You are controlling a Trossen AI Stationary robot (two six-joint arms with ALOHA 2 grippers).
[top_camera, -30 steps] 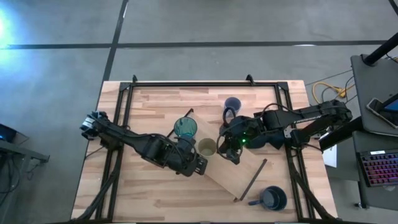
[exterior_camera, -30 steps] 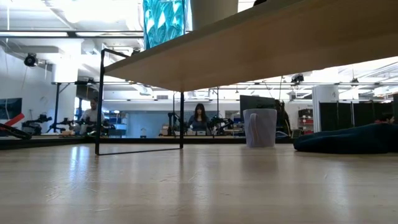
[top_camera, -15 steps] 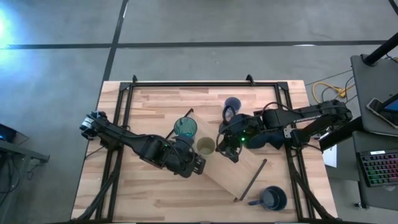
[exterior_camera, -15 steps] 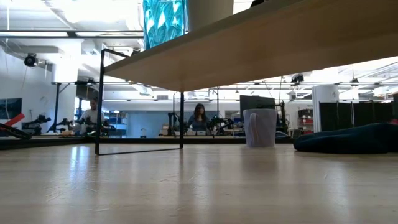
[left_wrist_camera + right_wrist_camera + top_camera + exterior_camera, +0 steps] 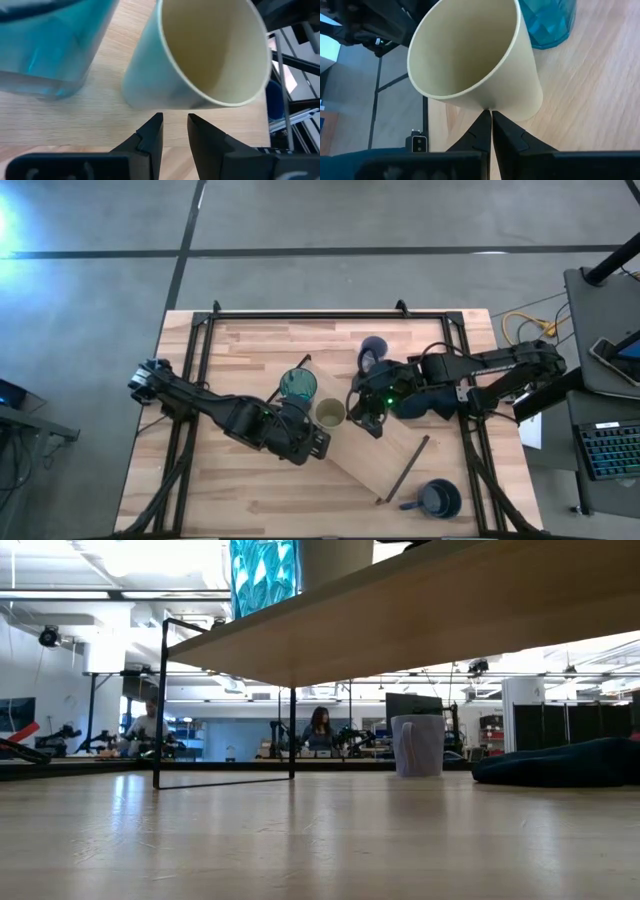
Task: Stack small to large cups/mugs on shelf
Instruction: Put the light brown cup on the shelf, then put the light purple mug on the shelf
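I have both arms converged at the centre of the high view, over the upper-left end of the shelf [image 5: 385,452], which lies diagonally across the tabletop [image 5: 240,350]. Two vessels stand on that end: the teal tumbler [image 5: 297,387] and, just beside it to the right, the yellowish-olive cup [image 5: 331,416].

The left gripper [image 5: 173,131] sits just short of the olive cup's base, its fingers a narrow gap apart and holding nothing. The right gripper [image 5: 491,125] faces the same cup from the opposite side, fingers drawn together to a thin slit, also empty.

The periwinkle cup [image 5: 418,745] stands on the tabletop beyond the shelf, right of centre in the low view (the dark cloth [image 5: 560,762] lies to its right). The navy mug [image 5: 438,499] rests at the lower right of the high view, off the shelf.

Judged step: positioning the olive cup. To do this well, I would work with one arm only, spread its fingers wider than the cup wall before advancing, and grip low on the body. The tumbler is close, so I would approach from the side away from it.
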